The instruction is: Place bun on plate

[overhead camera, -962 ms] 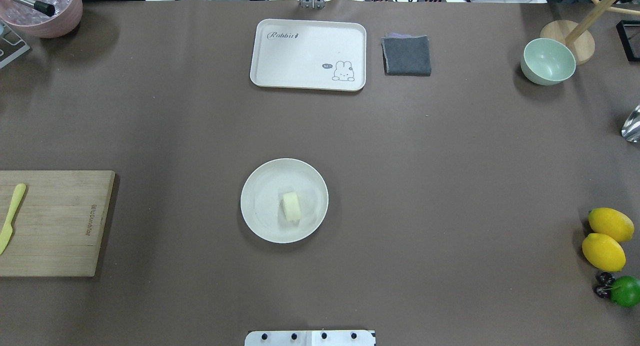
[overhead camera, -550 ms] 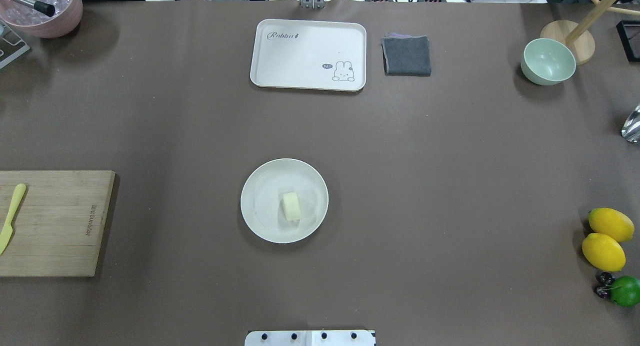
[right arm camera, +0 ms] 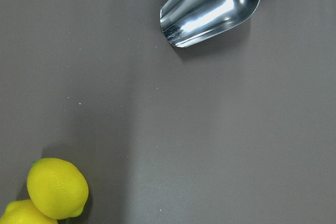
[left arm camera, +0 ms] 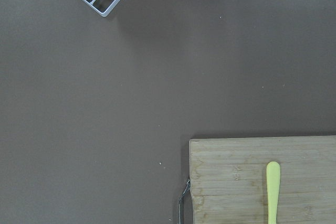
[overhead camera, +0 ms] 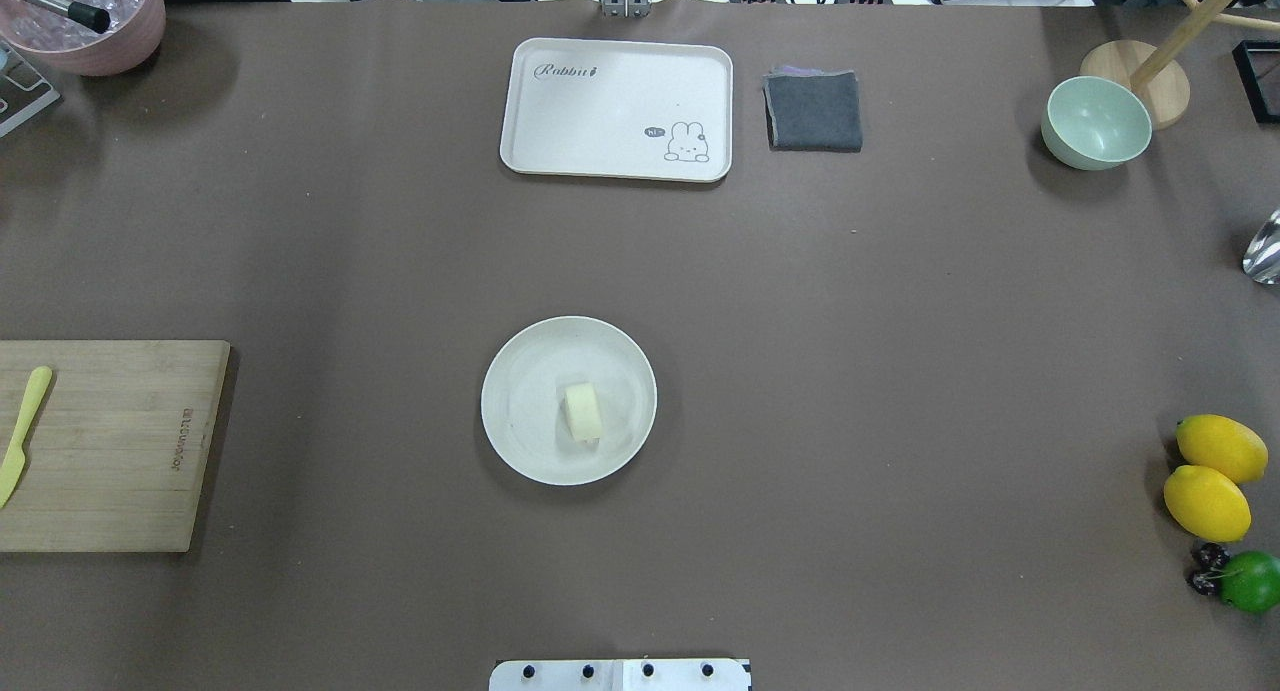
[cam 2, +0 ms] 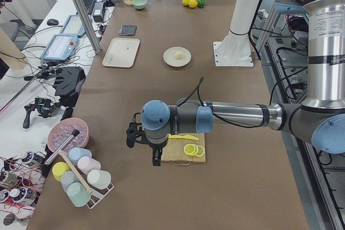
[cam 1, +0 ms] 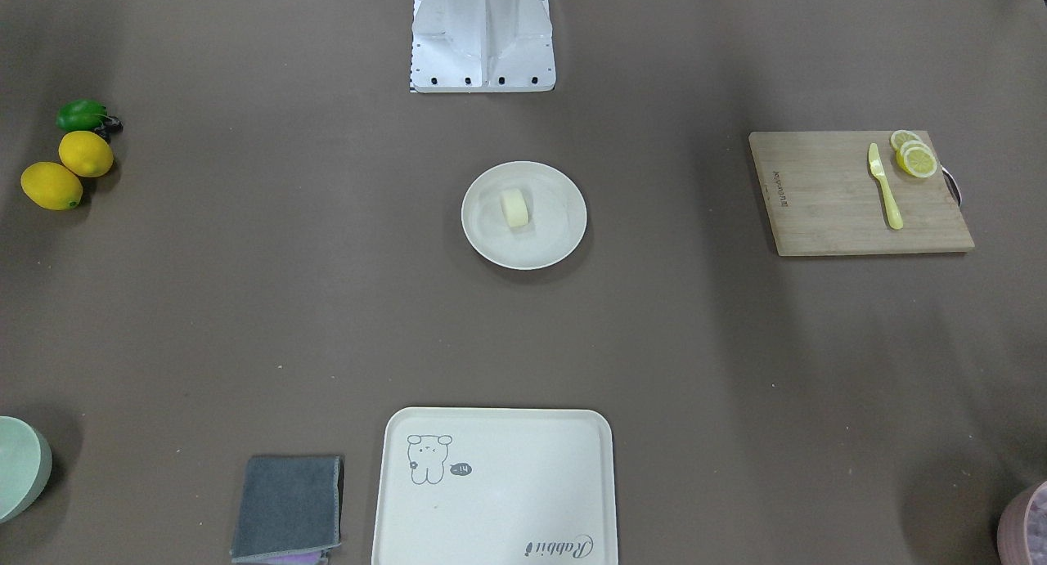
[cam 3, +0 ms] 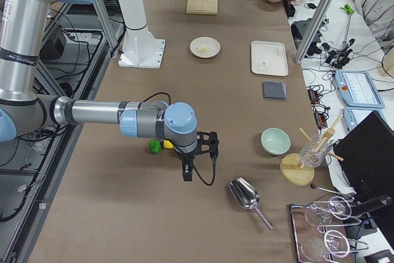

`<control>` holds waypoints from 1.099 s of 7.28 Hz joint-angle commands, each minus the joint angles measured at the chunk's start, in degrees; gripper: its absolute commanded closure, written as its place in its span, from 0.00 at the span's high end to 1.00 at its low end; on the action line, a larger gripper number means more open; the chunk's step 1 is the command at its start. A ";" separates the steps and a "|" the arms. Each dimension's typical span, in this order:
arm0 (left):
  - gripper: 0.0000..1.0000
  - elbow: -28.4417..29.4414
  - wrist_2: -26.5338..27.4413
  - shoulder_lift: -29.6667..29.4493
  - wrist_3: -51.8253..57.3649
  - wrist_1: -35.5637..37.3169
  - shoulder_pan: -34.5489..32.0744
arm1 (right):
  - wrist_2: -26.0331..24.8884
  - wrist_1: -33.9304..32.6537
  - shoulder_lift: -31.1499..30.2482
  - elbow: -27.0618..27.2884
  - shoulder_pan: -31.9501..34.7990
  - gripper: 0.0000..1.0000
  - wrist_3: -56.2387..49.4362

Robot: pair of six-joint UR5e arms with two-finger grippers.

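The bun, a small pale cream lump, lies on its side a little right of the middle of the round cream plate at the table's centre. The front-facing view shows the same bun on the plate. Both arms are far from it, and neither shows in the overhead or front-facing views. My left gripper hangs over the table's left end beside the cutting board. My right gripper hangs over the right end near the lemons. For either one I cannot tell whether it is open or shut.
A cutting board carries a yellow knife and lemon slices. At the far side are a rabbit tray, a grey cloth and a green bowl. Lemons, a lime and a metal scoop lie at the right end.
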 commanded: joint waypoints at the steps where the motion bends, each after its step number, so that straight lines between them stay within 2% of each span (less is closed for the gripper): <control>1: 0.98 0.33 0.01 0.73 -0.06 -0.59 -0.06 | 0.00 -0.04 0.06 -0.02 0.00 1.00 0.00; 4: 0.98 1.64 -0.25 1.61 -0.15 -5.08 -0.06 | 0.00 -0.04 -0.02 -0.28 0.00 1.00 0.00; 8: 0.98 1.65 0.10 2.58 0.03 -5.00 -0.06 | 0.00 0.05 0.06 -0.28 0.00 1.00 0.00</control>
